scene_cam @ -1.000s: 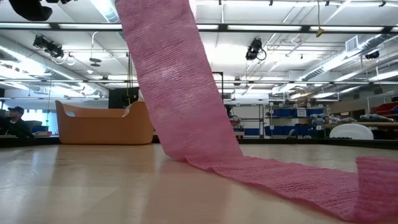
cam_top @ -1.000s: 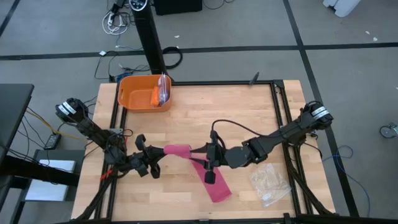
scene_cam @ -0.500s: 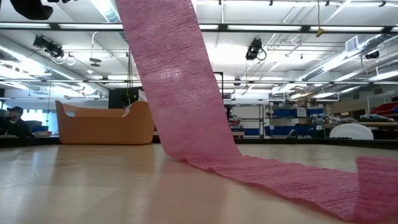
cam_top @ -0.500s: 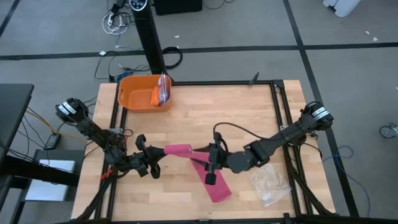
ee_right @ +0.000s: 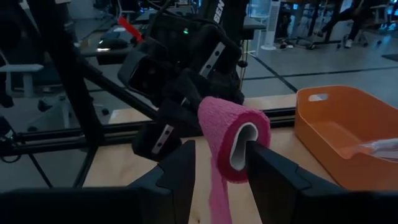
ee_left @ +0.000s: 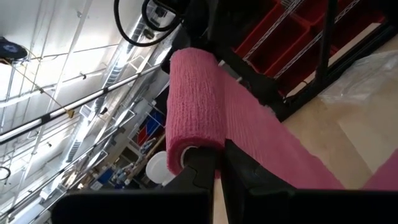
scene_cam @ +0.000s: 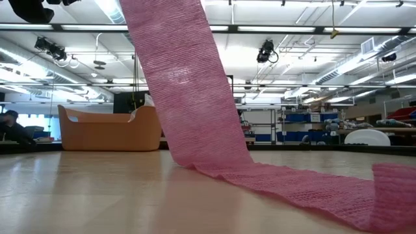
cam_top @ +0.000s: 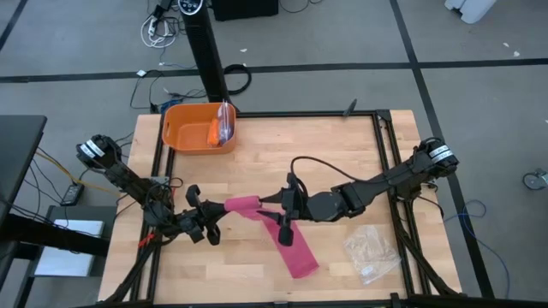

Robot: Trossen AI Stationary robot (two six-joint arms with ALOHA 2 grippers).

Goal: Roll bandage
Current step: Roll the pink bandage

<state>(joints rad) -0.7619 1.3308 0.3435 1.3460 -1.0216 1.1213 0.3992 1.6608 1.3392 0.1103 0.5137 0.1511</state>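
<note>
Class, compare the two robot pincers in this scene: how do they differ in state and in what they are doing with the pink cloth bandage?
The left pincer is shut on one end of the magenta-pink cloth bandage roll; the right pincer stands partly open, one finger at the hollow core of the roll's other end and one outside it. The left reaches in from the table's left edge, the right from its right edge. Both meet at the same roll.

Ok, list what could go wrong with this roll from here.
1. The left gripper pinches only one end of the bandage roll, so the roll may slip out.
2. The right gripper has one jaw at the hollow core of the roll's other end and one outside it but not clamped; the layers could loosen or telescope.
3. The loose tail slants down to the table and may wind on crooked.
</note>
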